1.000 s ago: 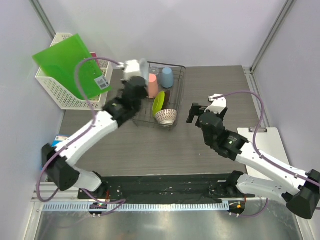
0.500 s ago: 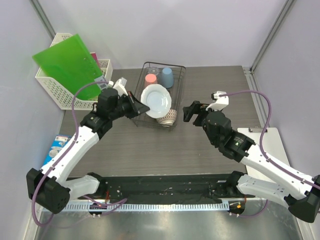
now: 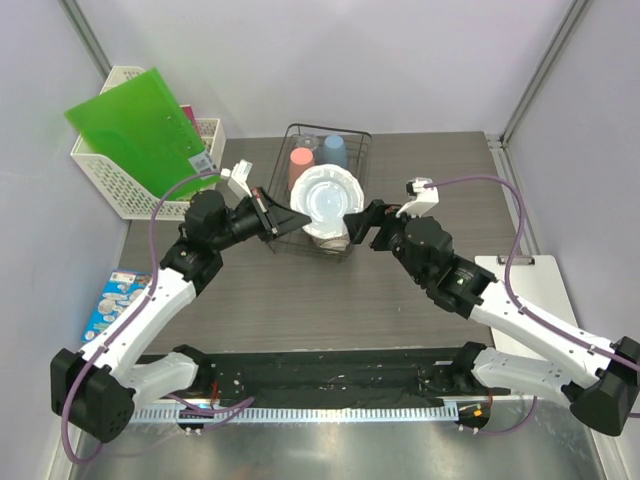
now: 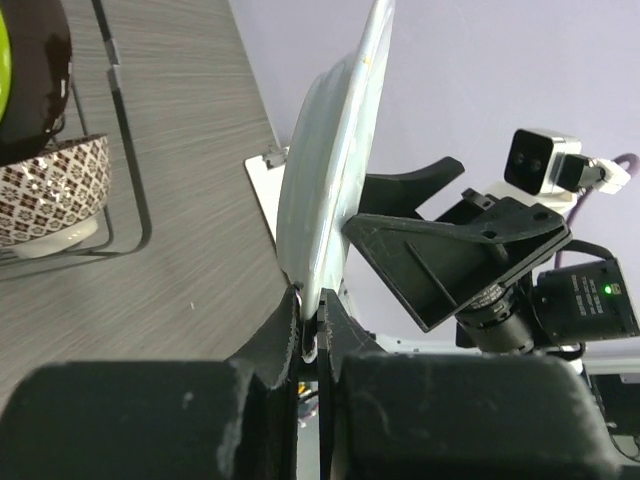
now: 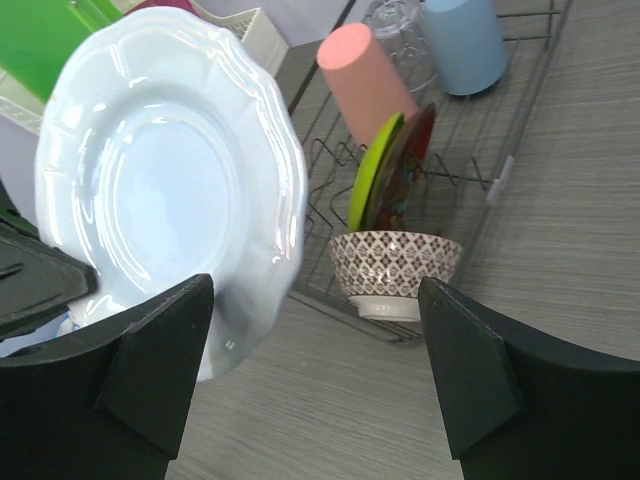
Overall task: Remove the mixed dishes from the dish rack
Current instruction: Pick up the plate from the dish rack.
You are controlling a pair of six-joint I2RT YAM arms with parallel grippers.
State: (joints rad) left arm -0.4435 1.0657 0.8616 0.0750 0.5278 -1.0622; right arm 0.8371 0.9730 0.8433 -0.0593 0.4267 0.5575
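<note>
My left gripper (image 3: 287, 222) is shut on the rim of the pale grey-white plate (image 3: 325, 198) and holds it upright above the front of the black wire dish rack (image 3: 357, 160). In the left wrist view the plate (image 4: 335, 170) stands edge-on in my gripper (image 4: 312, 312). My right gripper (image 3: 358, 226) is open, right beside the plate's right edge; its wrist view has the plate (image 5: 170, 190) at the left finger (image 5: 160, 370). The rack holds the pink cup (image 5: 365, 85), light blue cup (image 5: 465, 30), yellow-green plate (image 5: 372, 180), red patterned plate (image 5: 408, 165) and patterned bowl (image 5: 395, 268).
A white lattice basket (image 3: 125, 180) with a green folder (image 3: 135, 130) stands at the back left. A white clipboard (image 3: 520, 285) lies at the right edge. A small printed packet (image 3: 115, 300) lies at the left edge.
My left arm moved the raised pale plate toward the front and slightly right, and turned it. My right gripper moved left, up to the plate.
</note>
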